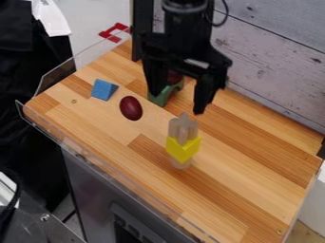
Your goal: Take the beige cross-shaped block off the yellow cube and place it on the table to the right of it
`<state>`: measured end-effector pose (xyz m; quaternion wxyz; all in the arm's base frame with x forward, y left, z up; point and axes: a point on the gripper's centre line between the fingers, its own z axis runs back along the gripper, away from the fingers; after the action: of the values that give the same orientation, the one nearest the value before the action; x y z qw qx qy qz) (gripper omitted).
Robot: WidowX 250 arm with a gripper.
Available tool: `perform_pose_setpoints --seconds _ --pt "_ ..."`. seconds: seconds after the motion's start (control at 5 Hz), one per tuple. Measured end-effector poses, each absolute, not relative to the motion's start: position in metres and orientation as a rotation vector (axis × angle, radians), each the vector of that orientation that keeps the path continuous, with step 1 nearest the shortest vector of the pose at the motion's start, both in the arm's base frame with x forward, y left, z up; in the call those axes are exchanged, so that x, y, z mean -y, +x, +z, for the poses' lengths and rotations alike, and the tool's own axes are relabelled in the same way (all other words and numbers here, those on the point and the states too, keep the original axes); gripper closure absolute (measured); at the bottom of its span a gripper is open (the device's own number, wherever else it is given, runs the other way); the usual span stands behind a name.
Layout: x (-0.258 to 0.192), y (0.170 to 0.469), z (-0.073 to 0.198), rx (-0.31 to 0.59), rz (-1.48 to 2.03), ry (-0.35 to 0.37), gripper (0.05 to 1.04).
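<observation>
The black gripper (178, 102) hangs over the back middle of the wooden surface, its two fingers spread wide apart with no object held. Behind and between them stands a green block (164, 94) with a dark red rounded thing (174, 77) at its top, partly hidden by the gripper. A dark red egg-shaped object (130, 108) lies to the left of the fingers. Below and in front of the gripper is a small stack: a yellow block (183, 149), a light wooden piece (181, 164) under it and a wooden piece (183, 127) upright above it.
A blue block with a sloping side (103, 89) rests near the left side of the wooden counter (247, 190). Clear plastic edging (58, 78) runs along the left and front edges. A grey plank wall (273, 61) rises behind. A red piece (115, 32) lies beyond the back left corner.
</observation>
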<state>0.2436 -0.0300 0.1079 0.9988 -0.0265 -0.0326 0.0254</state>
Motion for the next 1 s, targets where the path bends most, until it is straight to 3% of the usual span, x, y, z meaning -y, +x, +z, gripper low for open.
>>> perform_pose_setpoints --seconds 1.0 --pt "0.034 0.239 0.081 -0.027 0.034 -0.058 0.087"
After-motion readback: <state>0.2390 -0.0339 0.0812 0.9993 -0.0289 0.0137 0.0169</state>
